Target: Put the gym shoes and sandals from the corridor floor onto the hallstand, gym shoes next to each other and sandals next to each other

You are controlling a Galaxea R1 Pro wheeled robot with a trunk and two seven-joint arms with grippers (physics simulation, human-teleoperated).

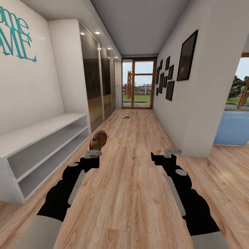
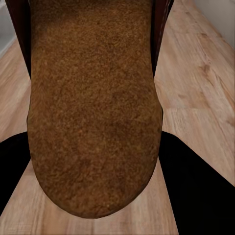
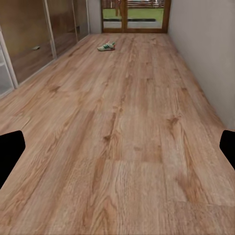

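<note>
the left gripper (image 1: pixel 93 154) has its jaws closed on a brown sandal (image 1: pixel 98 140), which stands up out of the jaws with its tan footbed facing the head camera and its far end pointing down the corridor; in the left wrist view the sandal's rough brown sole (image 2: pixel 93 107) sits squarely between the two dark fingers (image 2: pixel 196 191), its rounded end nearest the camera, with the wood-plank corridor floor (image 2: pixel 200 88) on both sides beyond it. the right gripper (image 1: pixel 172 151) holds nothing, and its jaws are spread wide: in the right wrist view the two black fingertips (image 3: pixel 10 152) sit at opposite edges of the picture with bare floor (image 3: pixel 127 127) between them. well ahead of those open jaws, far down the corridor and close to the glazed door (image 1: pixel 137 82), one gym shoe (image 3: pixel 105 47) lies on the planks, white with green on its side; the head view shows it as a small pale shape (image 1: pixel 126 116). a low white unit with a flat top surface and two open shelves (image 1: pixel 41 145) stands against the wall on the left gripper's outer side, just beside that arm, and its shelves are bare. teal lettering (image 1: pixel 15 34) hangs above it, mirrored wardrobe doors (image 1: pixel 95 76) run beyond it, and dark picture frames (image 1: pixel 171 74) hang on the wall on the right gripper's side.
</note>
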